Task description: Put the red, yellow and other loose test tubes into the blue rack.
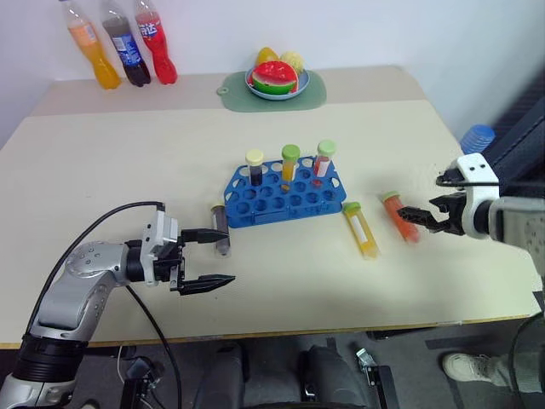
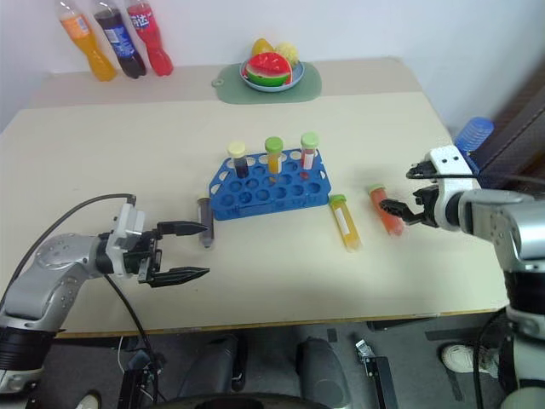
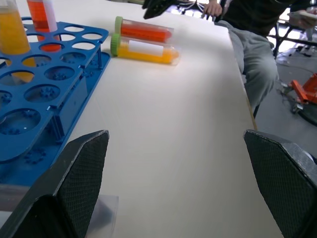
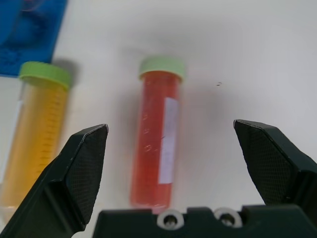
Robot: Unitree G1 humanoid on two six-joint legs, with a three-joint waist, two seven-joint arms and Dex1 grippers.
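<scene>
The blue rack [image 1: 281,203] stands mid-table with three capped tubes upright in it. Three loose test tubes lie flat around it. A dark one [image 1: 221,230] is at the rack's left end, a yellow one [image 1: 361,230] to its right, and a red one [image 1: 400,218] further right. My left gripper [image 1: 228,256] is open, level, just left of and beside the dark tube. My right gripper [image 1: 420,198] is open and hangs over the red tube [image 4: 156,144], which lies between its fingers [image 4: 79,168] without touching them. The yellow tube [image 4: 37,134] lies alongside.
Three soda bottles [image 1: 128,43] stand at the back left, and a fruit plate on a green mat [image 1: 274,89] at the back middle. A blue-capped bottle [image 1: 477,136] sits off the table's right edge. A person's grey trouser leg [image 3: 255,59] is by that edge.
</scene>
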